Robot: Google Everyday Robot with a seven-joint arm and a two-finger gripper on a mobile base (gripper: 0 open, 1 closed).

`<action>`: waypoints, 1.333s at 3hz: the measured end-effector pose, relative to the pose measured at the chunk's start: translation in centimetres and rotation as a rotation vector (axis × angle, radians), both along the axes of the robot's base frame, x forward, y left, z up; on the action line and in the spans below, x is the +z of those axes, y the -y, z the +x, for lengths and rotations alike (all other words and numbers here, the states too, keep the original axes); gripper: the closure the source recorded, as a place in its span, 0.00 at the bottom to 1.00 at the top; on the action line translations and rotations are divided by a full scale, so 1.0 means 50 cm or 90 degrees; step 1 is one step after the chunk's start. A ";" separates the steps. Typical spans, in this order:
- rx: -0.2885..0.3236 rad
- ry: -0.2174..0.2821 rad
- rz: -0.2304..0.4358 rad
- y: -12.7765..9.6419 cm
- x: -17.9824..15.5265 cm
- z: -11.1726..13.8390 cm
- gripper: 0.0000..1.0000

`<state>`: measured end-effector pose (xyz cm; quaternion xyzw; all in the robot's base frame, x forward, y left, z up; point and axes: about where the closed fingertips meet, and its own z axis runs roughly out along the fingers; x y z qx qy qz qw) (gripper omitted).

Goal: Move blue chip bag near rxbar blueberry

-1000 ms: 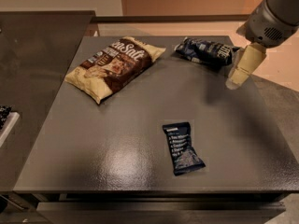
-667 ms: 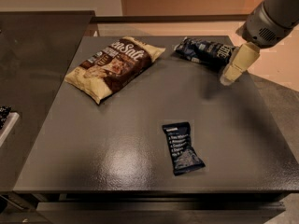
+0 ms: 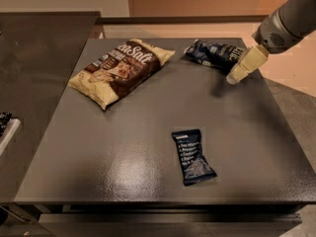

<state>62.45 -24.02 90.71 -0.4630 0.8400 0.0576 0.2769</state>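
The dark grey desk [image 3: 108, 147] carries three packets. The blue chip bag [image 3: 211, 53], crinkly navy with white lettering, lies close to the far right corner, its long side running roughly along the far edge. The gripper [image 3: 234, 76], cream-coloured on the end of a grey arm [image 3: 289, 21] that enters from the upper right, hangs tilted down and to the left at the bag's right end. I cannot tell whether it is touching the bag or still clear of it. From this angle I also cannot tell whether the gripper is apart or together.

The rxbar blueberry [image 3: 192, 157], a small flat navy wrapper with pale text, lies near the front edge, right of the middle and well apart from the chip bag. A larger cream-and-brown sea salt chip bag [image 3: 121, 70] lies aslant toward the far left corner.
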 end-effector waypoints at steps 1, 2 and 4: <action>-0.023 -0.004 0.038 0.014 -0.021 0.031 0.00; -0.037 -0.016 0.059 0.022 -0.051 0.058 0.00; -0.063 -0.017 0.055 0.037 -0.093 0.098 0.00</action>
